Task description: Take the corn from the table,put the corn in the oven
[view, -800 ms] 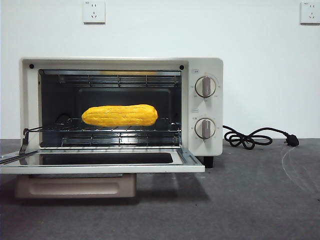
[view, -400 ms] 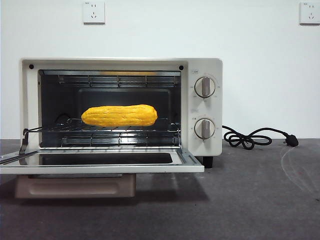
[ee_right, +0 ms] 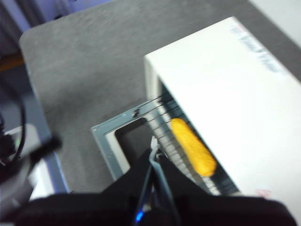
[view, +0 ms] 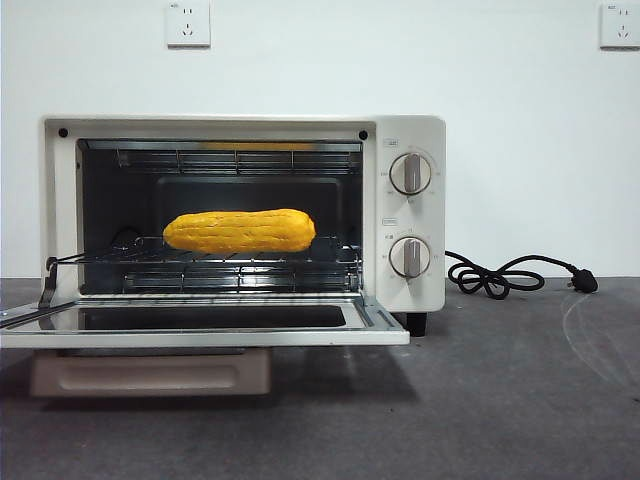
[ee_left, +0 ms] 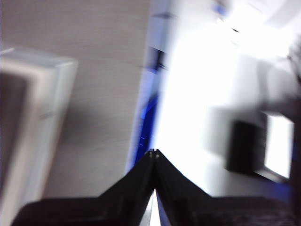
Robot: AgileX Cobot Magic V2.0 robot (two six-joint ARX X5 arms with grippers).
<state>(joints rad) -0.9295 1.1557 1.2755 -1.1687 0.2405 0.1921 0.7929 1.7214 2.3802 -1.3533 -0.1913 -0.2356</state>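
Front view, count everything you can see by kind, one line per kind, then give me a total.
Oven: 1, door open
Corn: 1, lying on the oven's wire rack
Round knobs: 2
Black cord: 1, on the table
Wall sockets: 2
Total: 7

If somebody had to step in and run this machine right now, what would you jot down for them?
Left gripper: jaws shut, empty, held away from the work area.
Right gripper: jaws shut, empty, above the oven's open door.
The corn lies lengthwise on the wire rack inside the oven, whose door hangs fully open over the table.
Done: corn is in the oven.
Left: nothing of the stated job; the door is open, if closing it is wanted.
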